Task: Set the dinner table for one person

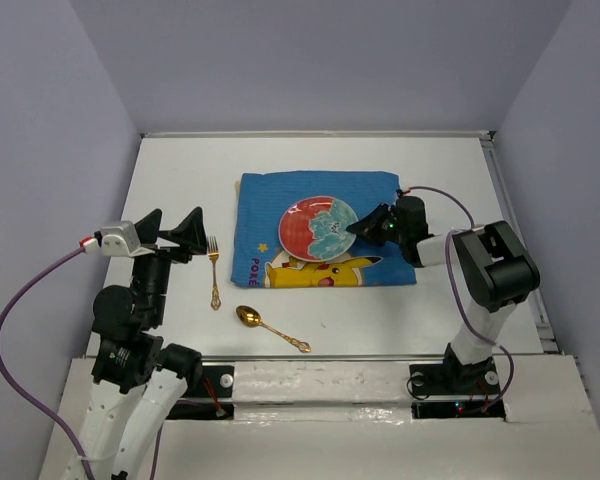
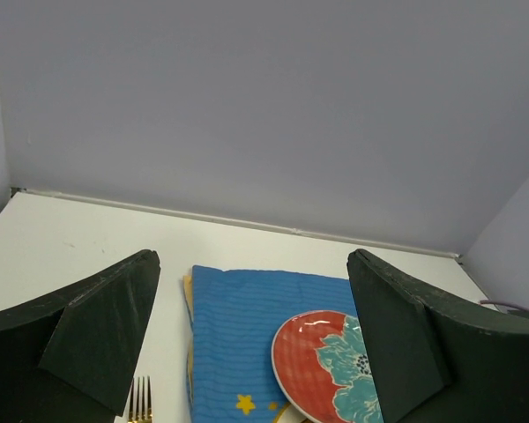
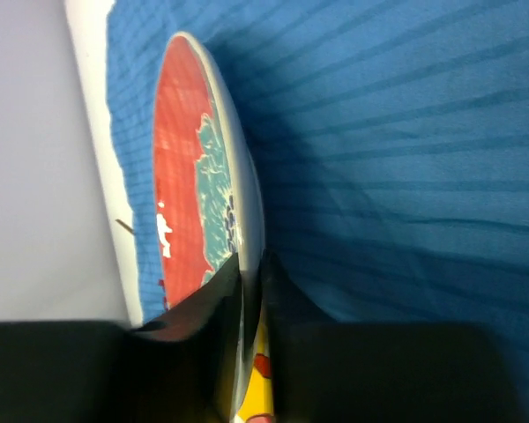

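Observation:
A red plate with a teal flower (image 1: 316, 228) lies over the blue Pikachu placemat (image 1: 270, 205) on the white dinner table (image 1: 180, 170). My right gripper (image 1: 365, 226) is shut on the plate's right rim; in the right wrist view the rim (image 3: 234, 159) runs edge-on between the fingers (image 3: 194, 308). My left gripper (image 1: 175, 232) is open and empty above the table, left of a gold fork (image 1: 214, 270). A gold spoon (image 1: 270, 328) lies near the front edge. The left wrist view shows the plate (image 2: 322, 370), the placemat (image 2: 238, 335) and the fork's tines (image 2: 139, 407).
Grey walls close in the table on three sides. A raised rail (image 1: 515, 230) runs along the table's right edge. A purple cable (image 1: 450, 200) loops over the right arm.

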Motion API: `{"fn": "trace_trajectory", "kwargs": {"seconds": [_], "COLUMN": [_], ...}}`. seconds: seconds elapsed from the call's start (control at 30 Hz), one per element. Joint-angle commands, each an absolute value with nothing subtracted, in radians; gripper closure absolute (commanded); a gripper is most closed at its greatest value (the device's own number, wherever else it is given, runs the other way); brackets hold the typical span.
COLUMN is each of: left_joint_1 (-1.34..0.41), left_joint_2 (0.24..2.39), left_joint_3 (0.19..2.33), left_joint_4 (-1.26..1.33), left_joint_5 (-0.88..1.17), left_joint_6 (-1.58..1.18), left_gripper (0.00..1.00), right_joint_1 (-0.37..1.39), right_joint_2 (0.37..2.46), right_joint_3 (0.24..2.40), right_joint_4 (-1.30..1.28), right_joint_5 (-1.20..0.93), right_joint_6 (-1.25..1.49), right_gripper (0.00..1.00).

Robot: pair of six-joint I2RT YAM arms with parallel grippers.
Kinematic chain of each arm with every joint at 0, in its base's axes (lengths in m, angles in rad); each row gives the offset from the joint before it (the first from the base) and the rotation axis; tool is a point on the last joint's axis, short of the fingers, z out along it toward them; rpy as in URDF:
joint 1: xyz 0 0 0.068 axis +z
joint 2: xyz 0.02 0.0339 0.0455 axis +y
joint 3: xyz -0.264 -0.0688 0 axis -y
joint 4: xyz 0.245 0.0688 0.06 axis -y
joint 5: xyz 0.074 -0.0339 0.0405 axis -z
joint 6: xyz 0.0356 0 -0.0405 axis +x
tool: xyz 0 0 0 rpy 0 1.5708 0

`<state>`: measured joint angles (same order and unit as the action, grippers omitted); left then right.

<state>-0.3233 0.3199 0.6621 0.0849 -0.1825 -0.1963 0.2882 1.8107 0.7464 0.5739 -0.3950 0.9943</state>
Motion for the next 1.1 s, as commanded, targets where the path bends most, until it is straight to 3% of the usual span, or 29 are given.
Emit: {"fn": "trace_trajectory", "kwargs": {"seconds": [0.0,0.07,0.1,0.27,0.3,0.47,0.6,0.73,0.9,1.07], "left_joint_1": [-0.324,-0.324,-0.324,-0.324,-0.324,-0.324,-0.325,-0.328,-0.339,-0.360], "left_joint_2": [0.334,0.334,0.334,0.333,0.330,0.319,0.310,0.298,0.265,0.232], "left_joint_3": [0.666,0.666,0.666,0.666,0.666,0.666,0.666,0.666,0.666,0.667], "left_joint_4": [0.129,0.129,0.129,0.129,0.129,0.130,0.130,0.132,0.132,0.132], "left_joint_5": [-0.164,-0.164,-0.164,-0.161,-0.161,-0.155,-0.153,-0.155,-0.156,-0.164], "left_joint_6": [-0.193,-0.193,-0.193,-0.198,-0.198,-0.202,-0.204,-0.204,-0.204,-0.204], "left_gripper": [0.01,0.01,0.01,0.01,0.01,0.01,0.01,0.01,0.01,0.01], "right_joint_1": [0.281,0.281,0.281,0.281,0.281,0.281,0.281,0.281,0.270,0.111], "right_joint_2": [1.778,1.772,1.761,1.723,1.700,1.622,1.522,1.378,1.160,1.086], "right_joint_3": [0.761,0.764,0.770,0.822,0.821,0.808,0.805,0.850,0.885,0.913], "right_joint_4": [0.766,0.741,0.718,0.480,0.435,0.293,0.152,-0.056,-0.294,-0.386], "right_joint_5": [-0.445,-0.443,-0.434,-0.381,-0.353,-0.258,-0.177,-0.005,0.473,0.595], "right_joint_6": [1.034,1.017,1.008,0.899,0.890,0.805,0.738,0.625,0.494,0.400], "right_gripper": [0.64,0.55,0.45,0.25,0.18,0.04,0.04,0.12,0.18,0.22]}}
